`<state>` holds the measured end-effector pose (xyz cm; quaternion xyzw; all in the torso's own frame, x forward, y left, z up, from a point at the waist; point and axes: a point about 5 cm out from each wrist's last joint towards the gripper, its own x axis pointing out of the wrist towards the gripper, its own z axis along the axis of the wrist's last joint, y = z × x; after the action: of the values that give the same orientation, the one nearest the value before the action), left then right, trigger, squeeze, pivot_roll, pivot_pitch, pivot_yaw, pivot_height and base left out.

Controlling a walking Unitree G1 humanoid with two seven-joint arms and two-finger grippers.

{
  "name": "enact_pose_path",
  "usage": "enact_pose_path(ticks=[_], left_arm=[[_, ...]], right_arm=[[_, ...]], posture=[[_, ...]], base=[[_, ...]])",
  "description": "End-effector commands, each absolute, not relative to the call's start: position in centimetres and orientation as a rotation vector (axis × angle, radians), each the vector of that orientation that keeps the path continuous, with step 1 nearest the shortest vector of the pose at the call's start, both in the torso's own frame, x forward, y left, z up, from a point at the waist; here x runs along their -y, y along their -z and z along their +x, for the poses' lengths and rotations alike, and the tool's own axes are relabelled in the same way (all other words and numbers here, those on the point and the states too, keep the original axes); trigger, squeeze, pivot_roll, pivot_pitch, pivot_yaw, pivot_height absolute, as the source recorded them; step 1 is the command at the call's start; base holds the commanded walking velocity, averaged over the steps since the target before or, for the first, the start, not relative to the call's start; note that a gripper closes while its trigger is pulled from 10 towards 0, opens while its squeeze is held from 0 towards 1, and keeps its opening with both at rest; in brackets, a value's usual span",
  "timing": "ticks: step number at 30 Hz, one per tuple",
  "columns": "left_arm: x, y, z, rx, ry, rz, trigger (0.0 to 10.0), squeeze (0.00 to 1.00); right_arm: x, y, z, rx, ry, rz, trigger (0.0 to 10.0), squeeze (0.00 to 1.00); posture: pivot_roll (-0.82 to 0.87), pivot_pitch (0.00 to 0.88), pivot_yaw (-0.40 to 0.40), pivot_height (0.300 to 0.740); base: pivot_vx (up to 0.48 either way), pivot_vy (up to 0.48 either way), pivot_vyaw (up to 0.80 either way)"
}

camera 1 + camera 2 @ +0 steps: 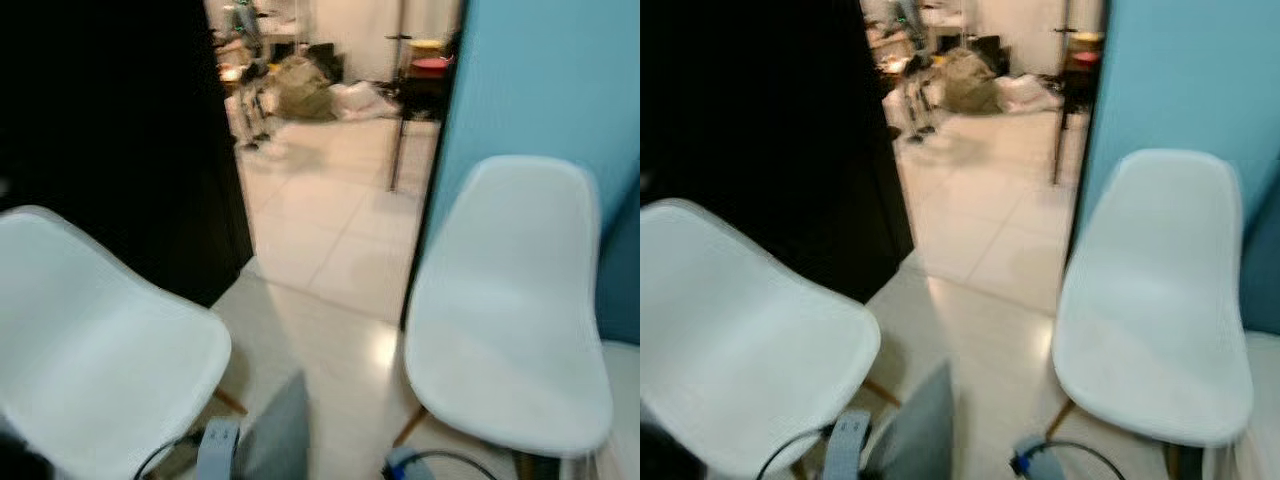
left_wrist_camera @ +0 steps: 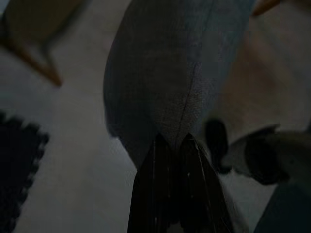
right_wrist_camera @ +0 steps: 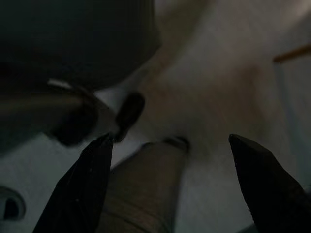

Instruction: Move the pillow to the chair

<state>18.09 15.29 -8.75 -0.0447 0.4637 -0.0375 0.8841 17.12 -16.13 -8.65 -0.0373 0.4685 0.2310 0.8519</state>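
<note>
Grey fabric is filling the middle of the left wrist view: the pillow (image 2: 165, 73) is hanging from the left hand (image 2: 174, 141), whose two black fingers are pressed together on its lower edge along a seam. In the head views the same pillow (image 1: 275, 435) is showing as a grey upright slab at the bottom centre, low over the pale tiled floor (image 1: 330, 240), between two white moulded chairs and touching neither. One white chair (image 1: 95, 350) is standing on the robot's left with a wooden leg showing beneath its seat; the other white chair (image 1: 510, 310) is standing on the right, its back against a blue wall panel (image 1: 540, 80). The right hand (image 3: 170, 145) is hanging over the floor in its own dim view with its fingers spread well apart, holding nothing. A dark panel (image 1: 110, 130) is rising behind the left chair, and beyond the gap between panel and blue wall a cluttered room is lying in blur, with bags on the floor and a small dark side bench (image 1: 420, 85) carrying something red.
</note>
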Motion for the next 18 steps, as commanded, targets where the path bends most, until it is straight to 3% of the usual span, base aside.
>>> enact_pose_path(ticks=[1,8,18], left_arm=[[-14.6,8.8,18.0,-0.961,0.063,-0.128,10.0,0.0],[-12.6,9.0,17.4,-0.945,0.02,-0.241,10.0,0.0],[-12.2,8.8,17.7,-0.912,0.081,-0.203,10.0,0.0]], right_arm=[[17.0,8.8,16.7,-1.012,-0.475,-0.088,10.0,0.0],[17.6,8.3,17.5,-1.019,-0.566,-0.162,10.0,0.0],[16.4,8.0,18.2,-0.998,-0.595,-0.15,10.0,0.0]], posture=[[-0.07,0.0,-0.115,0.74],[-0.01,0.0,-0.192,0.74],[0.01,0.0,-0.165,0.74]], base=[[0.0,0.0,0.76],[0.0,0.0,0.76],[0.0,0.0,0.76]])
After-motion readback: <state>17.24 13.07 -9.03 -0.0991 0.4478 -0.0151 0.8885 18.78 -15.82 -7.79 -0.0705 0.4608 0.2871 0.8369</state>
